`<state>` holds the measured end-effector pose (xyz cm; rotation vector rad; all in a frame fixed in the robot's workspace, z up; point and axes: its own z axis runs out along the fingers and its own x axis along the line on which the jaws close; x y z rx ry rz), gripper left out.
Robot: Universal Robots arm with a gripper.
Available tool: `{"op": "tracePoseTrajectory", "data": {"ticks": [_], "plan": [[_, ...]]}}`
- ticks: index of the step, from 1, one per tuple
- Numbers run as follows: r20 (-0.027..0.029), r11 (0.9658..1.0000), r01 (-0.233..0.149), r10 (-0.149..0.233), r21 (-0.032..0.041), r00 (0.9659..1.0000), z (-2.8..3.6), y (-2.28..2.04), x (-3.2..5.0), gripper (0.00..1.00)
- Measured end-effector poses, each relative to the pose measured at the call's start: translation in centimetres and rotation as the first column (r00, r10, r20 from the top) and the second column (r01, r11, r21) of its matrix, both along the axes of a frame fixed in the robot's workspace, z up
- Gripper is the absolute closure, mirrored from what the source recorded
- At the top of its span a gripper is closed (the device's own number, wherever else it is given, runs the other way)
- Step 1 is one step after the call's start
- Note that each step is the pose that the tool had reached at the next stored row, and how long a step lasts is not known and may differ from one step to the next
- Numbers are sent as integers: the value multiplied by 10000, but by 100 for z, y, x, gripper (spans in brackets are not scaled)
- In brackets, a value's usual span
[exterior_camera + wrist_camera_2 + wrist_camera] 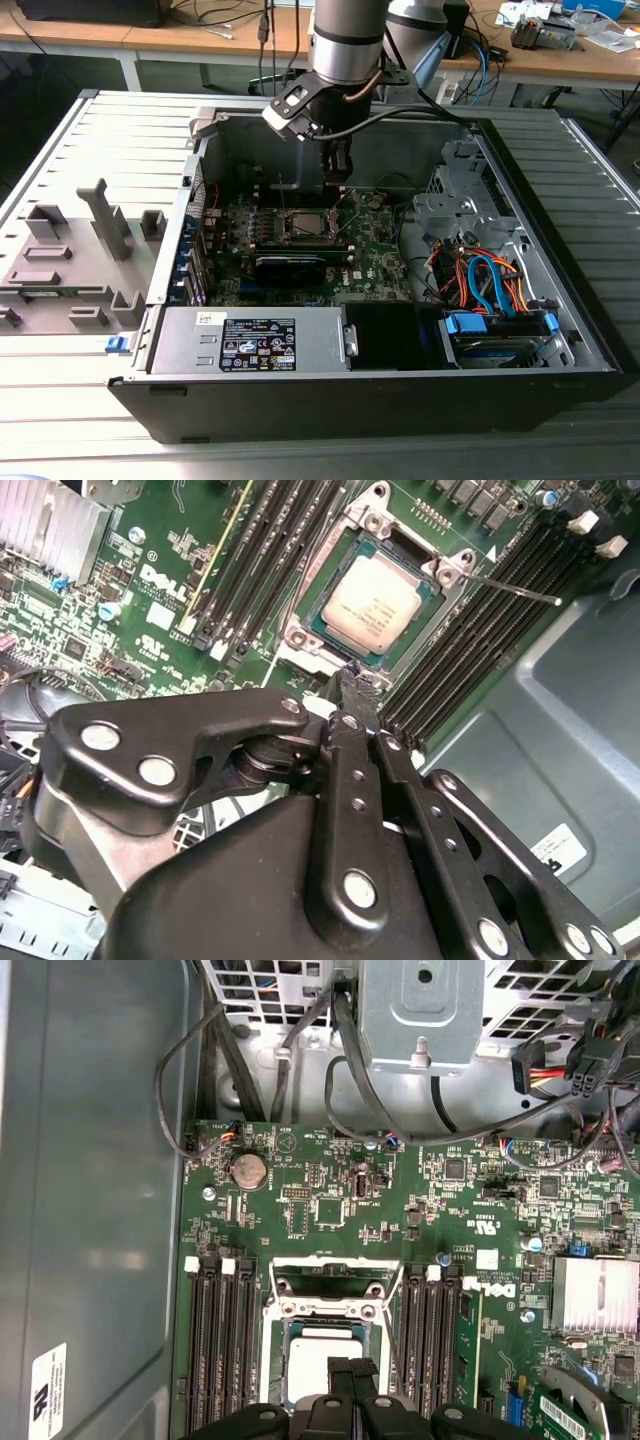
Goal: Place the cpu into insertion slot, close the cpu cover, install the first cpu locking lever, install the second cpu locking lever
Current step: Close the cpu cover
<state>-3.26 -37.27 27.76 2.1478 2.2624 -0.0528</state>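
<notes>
Inside the one open case (400,395) on the slatted table (100,420), one arm reaches down over the green board (330,1195). Its single gripper (338,172) hangs just above the socket area, near the case's far wall in the exterior view. Both wrist views show the gripper's two fingers (350,760) meeting at their tips, clenched together with nothing seen between them. One cpu (380,602) lies flat in the slot (440,573), silver top up, just beyond the fingertips in the second wrist view and partly hidden behind them in the first wrist view. One cover (330,1270) stands raised at the slot's edge, leaving the cpu's top bare. One thin lever rod (520,588) juts free from a slot corner. Two memory banks (225,1340) of long black strips flank the slot, one on each side. The board also carries one round coin cell (246,1170) and one finned heatsink (595,1295). One labelled power supply (250,340) lies along the case's near wall, with one drive (495,335) under blue and orange cables at the exterior view's right. Grey fixtures (105,215) stand on the table at the exterior view's left.
</notes>
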Motion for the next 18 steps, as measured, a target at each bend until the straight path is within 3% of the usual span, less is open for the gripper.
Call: {"op": "tracePoseTrajectory", "data": {"ticks": [18], "plan": [[0,10000,0,0,5,10000,17,0,39,89]]}}
